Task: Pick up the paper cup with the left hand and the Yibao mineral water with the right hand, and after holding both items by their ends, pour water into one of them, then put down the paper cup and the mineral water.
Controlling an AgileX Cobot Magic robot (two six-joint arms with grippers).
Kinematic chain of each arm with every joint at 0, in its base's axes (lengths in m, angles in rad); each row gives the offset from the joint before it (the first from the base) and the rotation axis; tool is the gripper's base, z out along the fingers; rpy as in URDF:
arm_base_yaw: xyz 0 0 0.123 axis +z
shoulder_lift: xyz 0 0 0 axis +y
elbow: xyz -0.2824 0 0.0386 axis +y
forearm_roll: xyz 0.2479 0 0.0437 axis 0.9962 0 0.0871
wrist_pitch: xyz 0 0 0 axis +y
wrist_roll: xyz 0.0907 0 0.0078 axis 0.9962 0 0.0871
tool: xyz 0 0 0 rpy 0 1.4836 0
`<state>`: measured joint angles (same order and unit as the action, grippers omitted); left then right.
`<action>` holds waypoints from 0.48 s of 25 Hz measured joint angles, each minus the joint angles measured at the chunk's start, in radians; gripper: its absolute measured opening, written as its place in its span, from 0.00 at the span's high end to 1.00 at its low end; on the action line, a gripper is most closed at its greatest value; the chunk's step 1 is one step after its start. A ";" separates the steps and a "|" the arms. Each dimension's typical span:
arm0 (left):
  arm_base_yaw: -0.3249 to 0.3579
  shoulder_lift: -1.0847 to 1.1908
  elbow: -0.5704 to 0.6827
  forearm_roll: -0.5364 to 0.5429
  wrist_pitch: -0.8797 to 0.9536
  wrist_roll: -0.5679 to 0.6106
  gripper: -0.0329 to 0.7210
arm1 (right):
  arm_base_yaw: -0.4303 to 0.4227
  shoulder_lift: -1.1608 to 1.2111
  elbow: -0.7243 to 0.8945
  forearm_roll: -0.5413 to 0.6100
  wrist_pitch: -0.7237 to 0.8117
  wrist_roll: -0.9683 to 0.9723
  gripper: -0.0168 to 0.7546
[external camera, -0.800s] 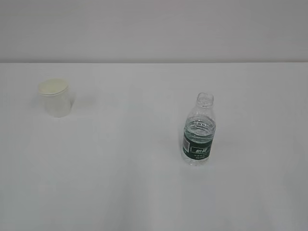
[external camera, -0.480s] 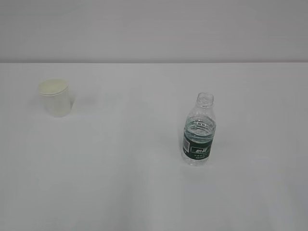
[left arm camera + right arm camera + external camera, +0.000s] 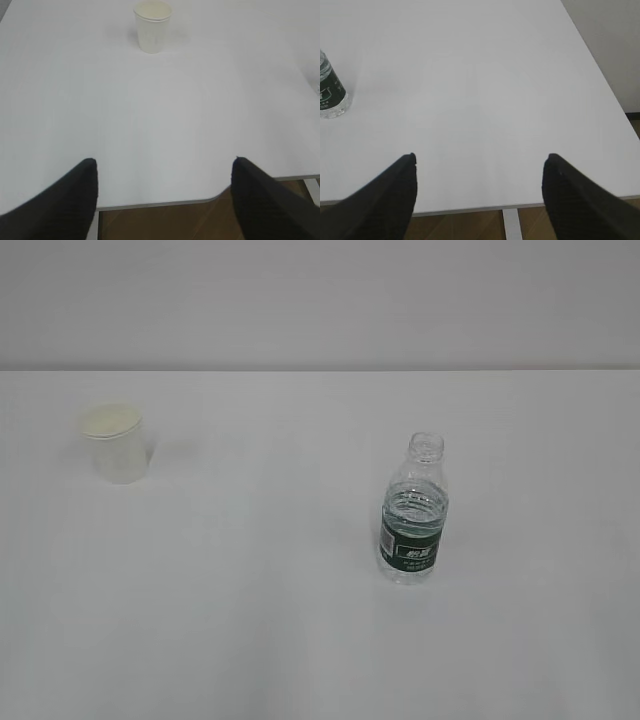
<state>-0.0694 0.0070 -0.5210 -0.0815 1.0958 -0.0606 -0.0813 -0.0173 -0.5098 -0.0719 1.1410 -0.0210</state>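
Nearest each wrist camera are the grippers themselves; the left hand (image 3: 162,162) has its two black fingers spread wide with nothing between them, poised over the near edge of the white table (image 3: 165,130), and the right hand (image 3: 479,159) is likewise wide open and empty at its own stretch of that edge; neither arm appears in the exterior view.

Across the last second the scene has not altered; cup and bottle stand exactly where they stood, so the judgement is that the task has not begun and both pickups lie ahead.

Farther out, the Yibao mineral water (image 3: 331,92) stands upright ahead of the right hand and well off to its left, only partly in that view; the exterior view shows its neck uncapped and water up to about the top of the label; the dark green band (image 3: 410,545) carries white characters too small to read.

Farthest, the paper cup (image 3: 152,26) stands upright, straight ahead of the left hand and well apart from it; its cream side is plain, with no print visible.
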 joint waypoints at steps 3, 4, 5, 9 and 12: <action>0.000 0.000 0.000 0.000 0.000 0.000 0.17 | 0.000 0.000 0.000 0.000 0.000 0.000 0.21; 0.000 0.000 0.000 0.000 0.000 0.000 0.17 | 0.000 0.000 0.000 0.000 0.000 0.000 0.21; 0.000 0.000 0.000 0.000 0.000 0.000 0.17 | 0.000 0.000 0.000 0.000 0.000 0.000 0.21; 0.000 0.000 0.000 0.000 0.000 0.000 0.17 | 0.000 0.000 0.000 0.000 0.000 0.000 0.21; 0.000 0.000 0.000 0.000 0.000 0.000 0.17 | 0.000 0.000 0.000 0.000 0.000 0.000 0.21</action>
<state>-0.0694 0.0070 -0.5210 -0.0815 1.0958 -0.0606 -0.0813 -0.0173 -0.5098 -0.0719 1.1410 -0.0210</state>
